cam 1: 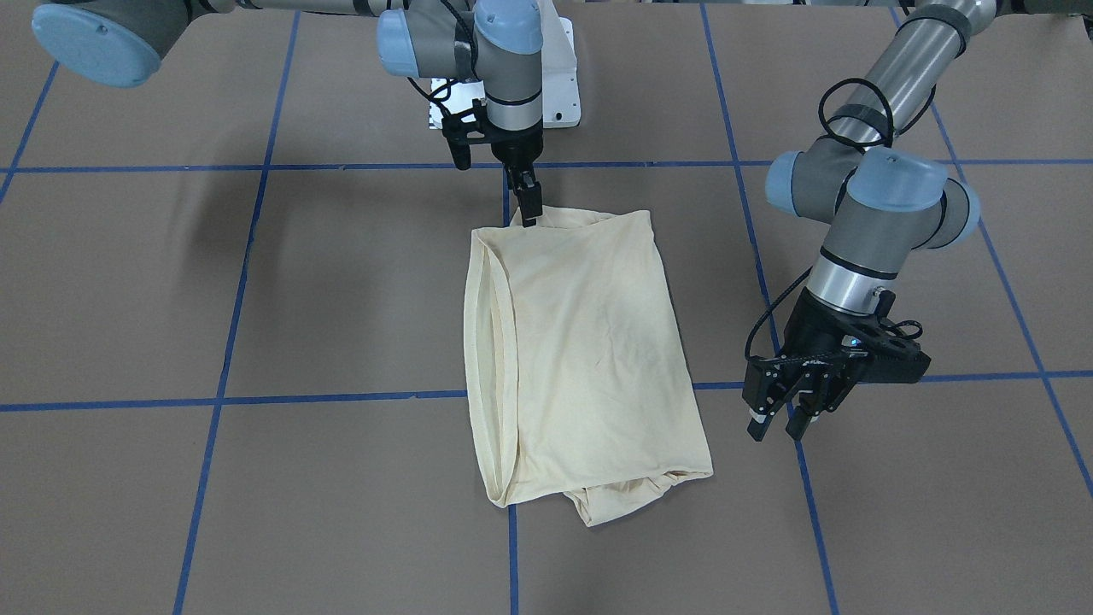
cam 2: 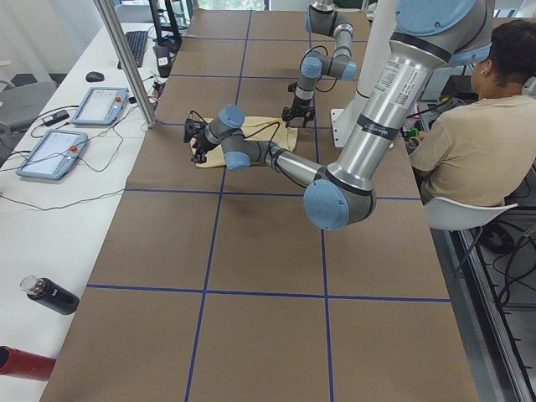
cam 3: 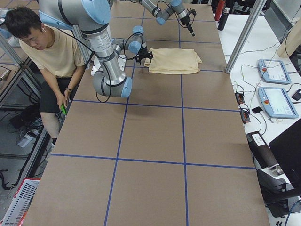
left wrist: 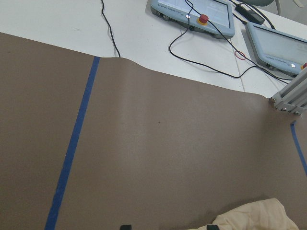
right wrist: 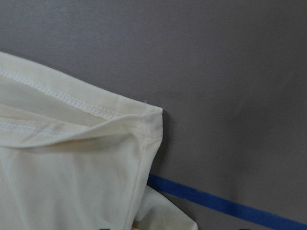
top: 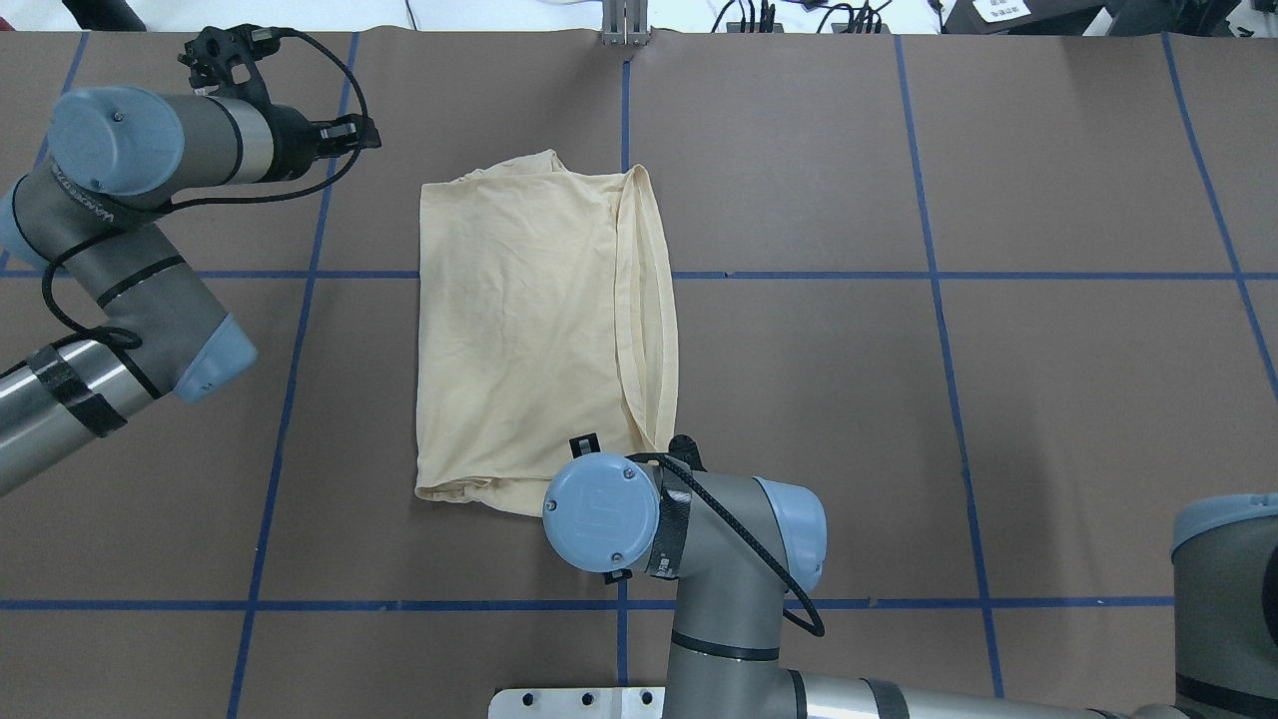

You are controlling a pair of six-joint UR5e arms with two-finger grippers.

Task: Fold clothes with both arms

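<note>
The cream-yellow shirt (cam 1: 581, 342) lies folded into a rectangle on the brown table; its print is hidden. It also shows in the overhead view (top: 529, 320). My right gripper (cam 1: 529, 213) points straight down at the shirt's corner nearest the robot, tips at the fabric. The right wrist view shows that hemmed corner (right wrist: 144, 120) lying flat with nothing between the jaws, so the gripper looks open. My left gripper (cam 1: 779, 424) hovers open and empty above bare table beside the shirt's far corner, which shows in the left wrist view (left wrist: 254, 218).
Blue tape lines (cam 1: 341, 397) divide the table (cam 1: 128, 282) into squares. The white pedestal base (cam 1: 559, 77) stands behind the shirt. A seated operator (cam 3: 47, 52) is at the robot's side. Teach pendants (left wrist: 192, 12) and cables lie past the table's far edge, by an aluminium post (cam 3: 242, 37).
</note>
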